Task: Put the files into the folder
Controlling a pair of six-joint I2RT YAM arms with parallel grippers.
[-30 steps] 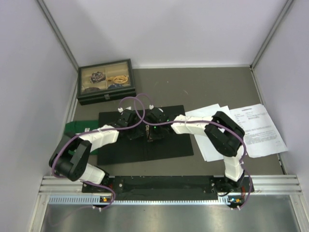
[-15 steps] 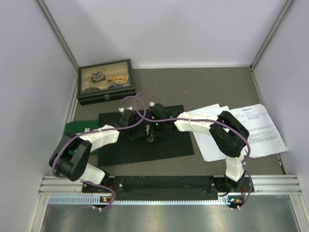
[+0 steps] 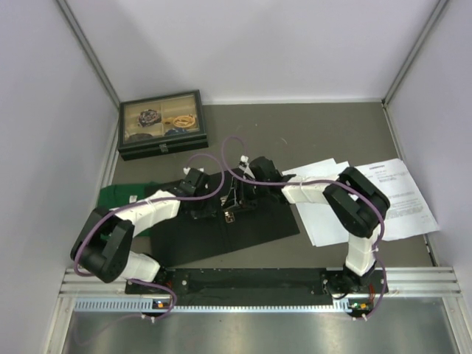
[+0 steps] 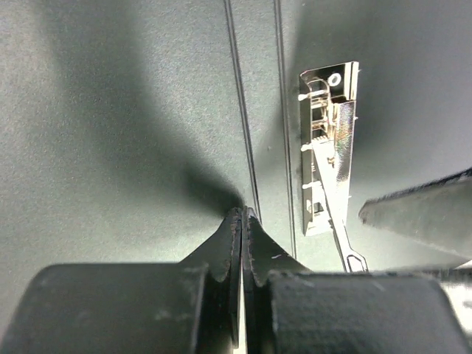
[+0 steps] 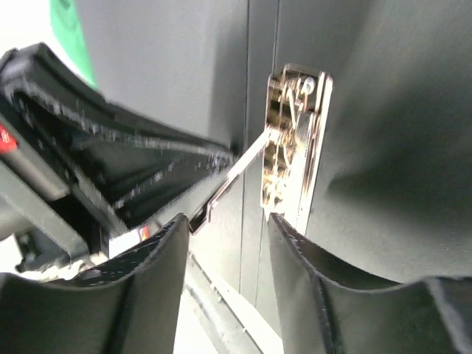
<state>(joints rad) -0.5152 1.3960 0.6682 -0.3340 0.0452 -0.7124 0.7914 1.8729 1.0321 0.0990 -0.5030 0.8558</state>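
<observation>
The folder [image 3: 251, 225] lies open on the table, black inside up, slightly skewed. Its metal clip [image 4: 328, 147] sits beside the spine creases, and its wire lever [image 5: 236, 169] stands raised off the clip [image 5: 295, 140]. My left gripper [image 4: 242, 214] is shut and empty, its tips pressed on the folder's inside next to the crease; from above it is left of the clip [image 3: 205, 203]. My right gripper [image 5: 228, 220] is open, its jaws on either side of the lever's free end, just over the folder [image 3: 240, 193]. The files [image 3: 383, 195], white sheets, lie loose to the right of the folder.
A black glass-lidded box [image 3: 162, 124] stands at the back left. A green cloth [image 3: 122, 198] pokes out from under the folder's left side. Purple cables loop over both arms. Side walls close in left and right.
The folder has turned a little and now lies skewed. My right gripper has risen and opened over the clip. The left gripper has stayed pressed down, shifting slightly.
</observation>
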